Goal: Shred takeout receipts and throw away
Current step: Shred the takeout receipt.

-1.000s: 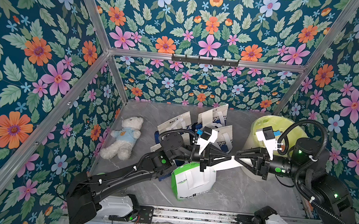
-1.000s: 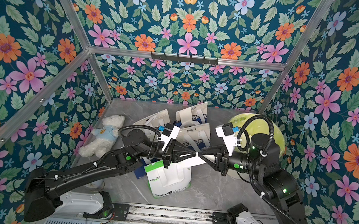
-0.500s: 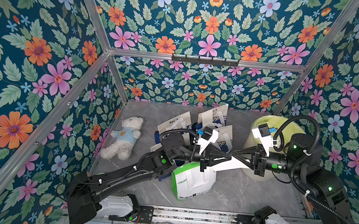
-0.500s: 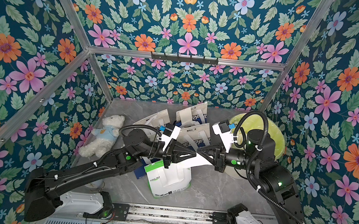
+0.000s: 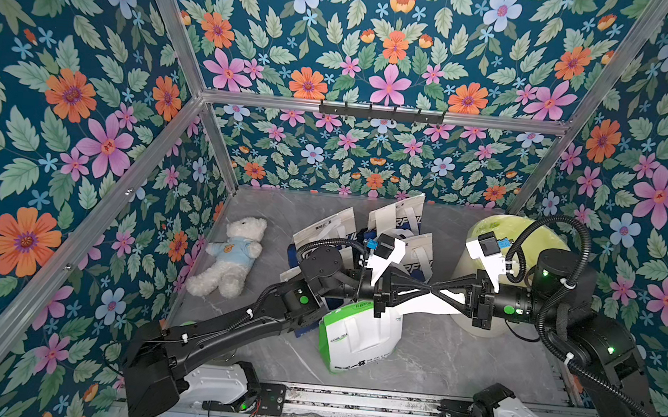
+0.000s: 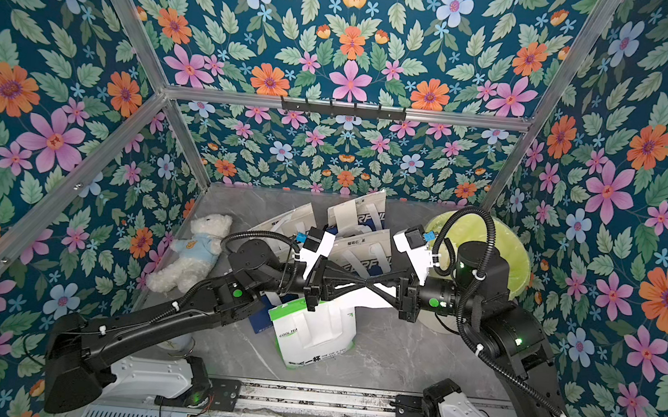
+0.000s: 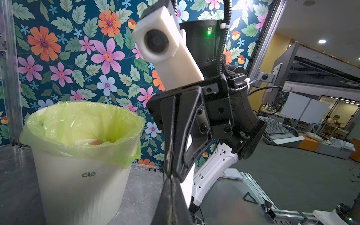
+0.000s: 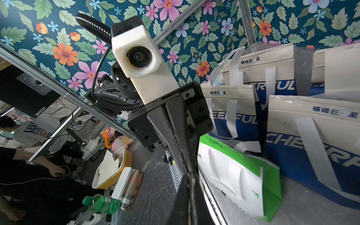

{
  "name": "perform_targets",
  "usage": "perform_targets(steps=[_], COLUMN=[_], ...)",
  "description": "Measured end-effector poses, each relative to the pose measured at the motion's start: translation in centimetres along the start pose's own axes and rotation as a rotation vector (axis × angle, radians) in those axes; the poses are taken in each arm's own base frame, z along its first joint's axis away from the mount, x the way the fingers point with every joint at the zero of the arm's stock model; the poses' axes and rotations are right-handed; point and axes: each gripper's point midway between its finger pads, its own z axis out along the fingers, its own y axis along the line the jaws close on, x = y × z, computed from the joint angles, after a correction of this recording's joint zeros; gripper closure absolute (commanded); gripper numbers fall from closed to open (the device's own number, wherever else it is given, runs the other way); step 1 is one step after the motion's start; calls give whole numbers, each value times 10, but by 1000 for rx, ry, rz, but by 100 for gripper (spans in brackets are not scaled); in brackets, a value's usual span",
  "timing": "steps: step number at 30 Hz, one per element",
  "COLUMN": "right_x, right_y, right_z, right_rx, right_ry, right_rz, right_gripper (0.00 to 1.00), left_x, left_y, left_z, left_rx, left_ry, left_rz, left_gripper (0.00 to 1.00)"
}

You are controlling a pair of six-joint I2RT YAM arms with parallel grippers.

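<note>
One takeout receipt (image 5: 419, 307) (image 6: 359, 299), a white sheet, hangs in the air over the white-and-green bag (image 5: 357, 337). My left gripper (image 5: 427, 288) (image 6: 362, 282) and right gripper (image 5: 440, 290) (image 6: 376, 283) meet tip to tip, both shut on its upper edge. In the left wrist view the receipt (image 7: 188, 187) shows beside my left gripper (image 7: 171, 182), with the right gripper (image 7: 171, 172) pinching just beyond. In the right wrist view my right gripper (image 8: 191, 185) is shut, nose to nose with the left gripper (image 8: 187, 167).
A white bin with a yellow-green liner (image 5: 501, 234) (image 7: 78, 165) stands at the back right, scraps inside. White-and-blue bags (image 5: 398, 220) (image 8: 292, 126) crowd the back middle. A teddy bear (image 5: 231, 258) lies by the left wall.
My right gripper has shut on the receipt at the left gripper's tips. The left gripper has kept its hold and place.
</note>
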Motion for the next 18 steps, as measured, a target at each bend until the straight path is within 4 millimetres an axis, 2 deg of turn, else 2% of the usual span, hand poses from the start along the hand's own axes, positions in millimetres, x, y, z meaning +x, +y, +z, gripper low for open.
perform_targets(steps=[8, 12, 14, 18], right_x=[-2, 2, 10, 19], right_y=[-15, -39, -59, -76], right_z=[6, 10, 9, 2], right_rx=[55, 171, 266, 369], right_ry=[18, 37, 38, 15], right_rz=[59, 140, 194, 251], right_gripper=[100, 100, 100, 100], left_x=[1, 2, -6, -14], left_y=[9, 12, 10, 9], left_z=[-1, -8, -12, -19], left_rx=[-47, -91, -102, -120], left_ry=[-8, -27, -68, -125], left_rz=[21, 58, 93, 123], left_gripper=[100, 100, 100, 100])
